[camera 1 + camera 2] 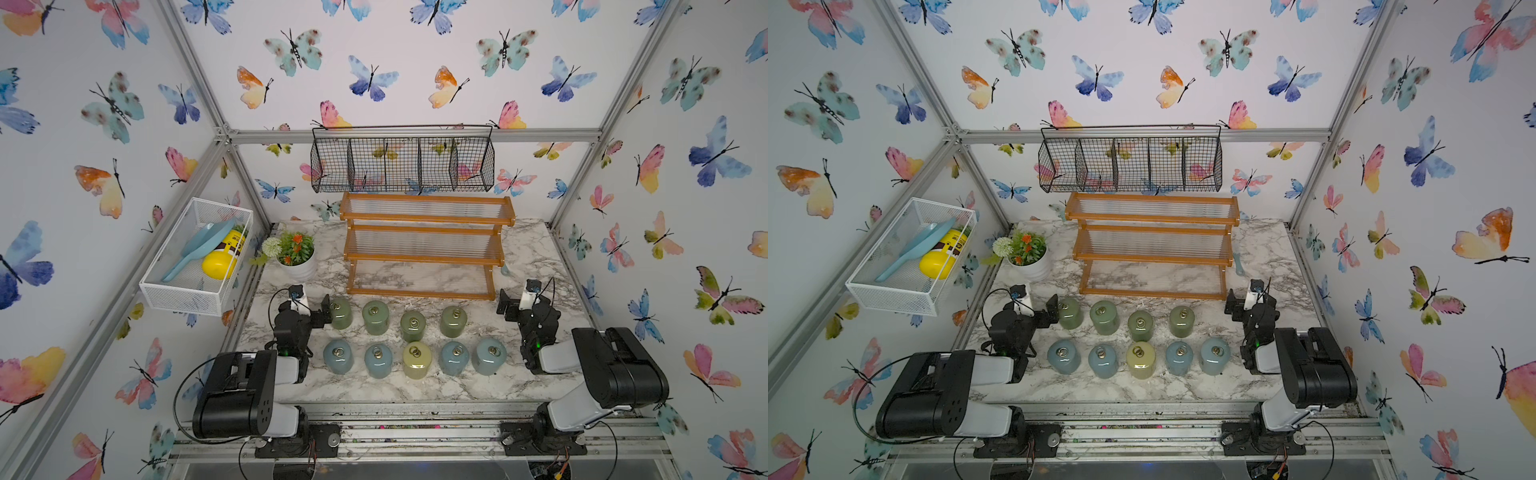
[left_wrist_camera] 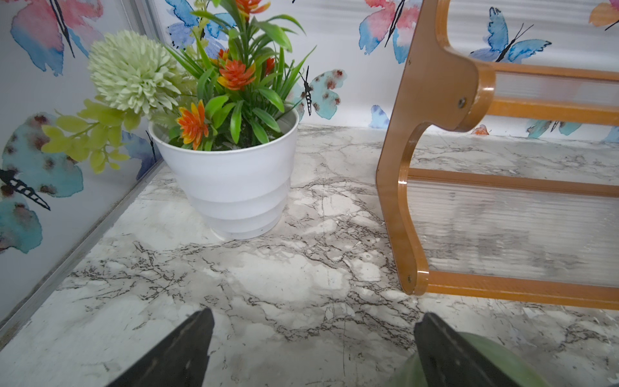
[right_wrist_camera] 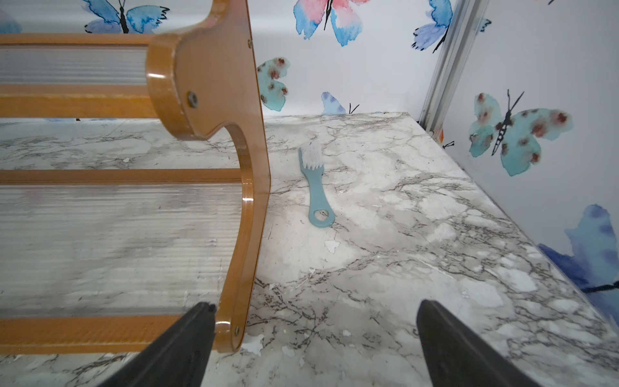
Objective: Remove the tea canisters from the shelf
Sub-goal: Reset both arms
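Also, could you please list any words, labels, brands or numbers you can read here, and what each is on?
On the yellow bottle in the white mesh basket: a dark label band with light letters, too blurred to read.
On the tea canisters, the shelf and the flower pot: no writing visible.

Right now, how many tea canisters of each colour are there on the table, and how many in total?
Sage green canisters: 4
Dusty blue canisters: 4
Pale yellow-green canister: 1
Total: 9, all on the table, none on the shelf.
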`<state>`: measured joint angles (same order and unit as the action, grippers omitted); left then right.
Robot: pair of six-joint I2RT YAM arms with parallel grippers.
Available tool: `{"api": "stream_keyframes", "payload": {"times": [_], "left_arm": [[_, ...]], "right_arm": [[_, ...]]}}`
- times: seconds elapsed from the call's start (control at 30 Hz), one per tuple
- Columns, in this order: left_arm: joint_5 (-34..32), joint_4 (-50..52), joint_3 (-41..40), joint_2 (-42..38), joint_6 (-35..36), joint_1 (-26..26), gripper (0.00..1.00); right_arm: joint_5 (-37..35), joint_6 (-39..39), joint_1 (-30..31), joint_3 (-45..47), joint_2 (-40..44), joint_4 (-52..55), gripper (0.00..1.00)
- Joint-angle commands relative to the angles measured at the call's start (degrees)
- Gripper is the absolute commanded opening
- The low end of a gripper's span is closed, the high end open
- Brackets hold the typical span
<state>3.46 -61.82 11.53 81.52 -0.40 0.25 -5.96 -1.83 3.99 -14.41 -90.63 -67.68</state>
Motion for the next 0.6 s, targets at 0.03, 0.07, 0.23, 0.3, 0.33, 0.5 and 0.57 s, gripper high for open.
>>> {"api": "stream_keyframes", "payload": {"times": [0.03, 0.07, 0.23, 0.3, 0.33, 0.5, 0.57], "left_arm": [[-0.45, 0.42, 0.53, -0.95, 0.44, -0.25, 0.98], [-0.46, 0.44, 0.58, -0.94, 0.45, -0.25, 0.98], [-0.47, 0.48, 0.54, -0.95, 0.49, -0.25, 0.98], [-0.43, 0.71, 0.71, -0.83, 0.49, -0.25, 0.99], [-0.45, 0.95, 0.92, -0.82, 0.45, -0.25, 0.99], [-0.56, 0.91, 0.93, -0.82, 0.49, -0.25, 0.98], [-0.56, 0.81, 0.79, -0.83, 0.43, -0.27, 0.98]], "right_arm": [[0.51, 0.56, -0.21, -0.82, 0.54, 0.81, 1.00], [0.46, 0.62, -0.15, -0.85, 0.61, 0.84, 1.00], [0.53, 0.62, -0.21, -0.87, 0.54, 0.81, 1.00], [0.54, 0.58, -0.21, -0.86, 0.56, 0.80, 1.00], [0.56, 0.58, -0.21, -0.84, 0.54, 0.81, 1.00], [0.51, 0.56, -0.19, -0.78, 0.63, 0.71, 1.00], [0.57, 0.53, -0.21, -0.72, 0.62, 0.75, 1.00]]}}
